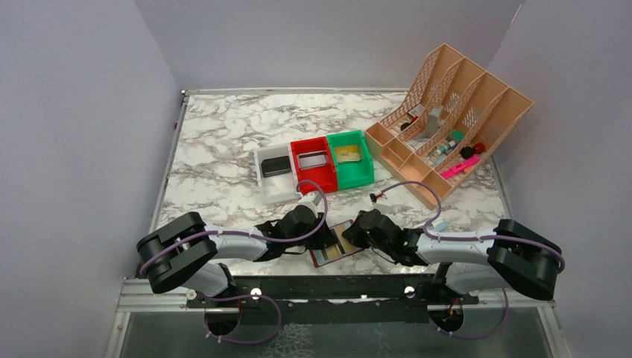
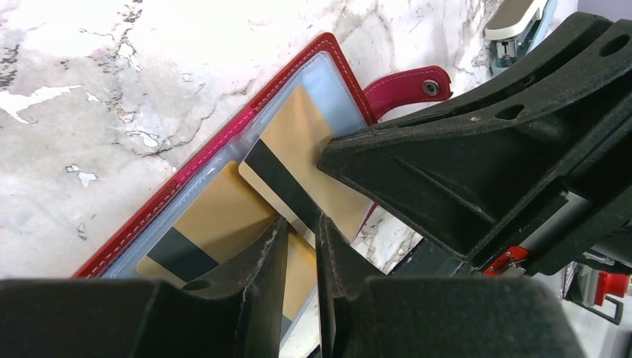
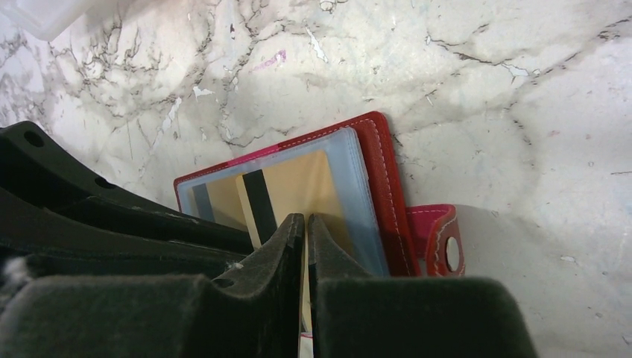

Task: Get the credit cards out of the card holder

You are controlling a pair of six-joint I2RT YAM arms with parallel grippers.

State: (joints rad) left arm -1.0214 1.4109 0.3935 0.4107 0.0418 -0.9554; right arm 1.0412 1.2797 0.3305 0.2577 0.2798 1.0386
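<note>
Card holder (image 1: 337, 244): lay open at the worktop's (image 1: 223, 134) near edge, between the arms. Three cards (image 1: 314, 159) sat in the bins (image 1: 322, 183), seemingly done; two gold cards (image 2: 212, 216) were left in it. Right gripper (image 3: 306, 246): clenched on the protruding gold card (image 2: 294, 149). Left gripper (image 2: 302, 246): astride it, grasp impossible to tell.

I count one card holder (image 2: 339, 86), two gold cards (image 2: 294, 123) (image 2: 216, 209) inside it, three bins (image 1: 279, 192) (image 1: 317, 180) (image 1: 356, 177), one rack (image 1: 492, 104).

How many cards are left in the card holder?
2: one gold card tucked in the card holder, a second gold card slid partway out of it. Others may be hidden.
</note>
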